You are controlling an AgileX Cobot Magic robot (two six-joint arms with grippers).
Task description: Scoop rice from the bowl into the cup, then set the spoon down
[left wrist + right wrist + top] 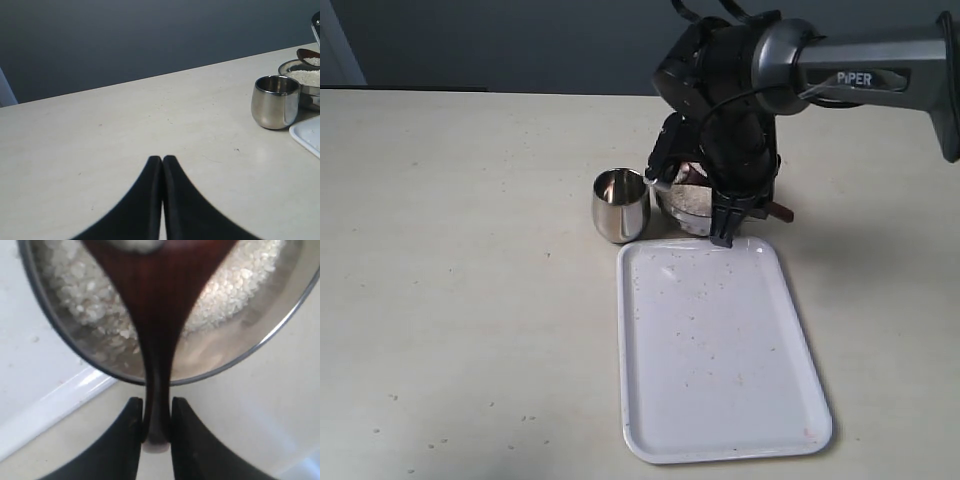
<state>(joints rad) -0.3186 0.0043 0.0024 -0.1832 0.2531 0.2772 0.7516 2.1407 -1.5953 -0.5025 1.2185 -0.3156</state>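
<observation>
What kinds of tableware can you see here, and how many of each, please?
Steel vessels: 2, the cup and the bowl
Wooden spoon: 1
White tray: 1
Total: 4

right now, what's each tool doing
Left tool: closed, holding nothing.
Right tool: closed on the spoon handle, with the spoon's head over the bowl.
</observation>
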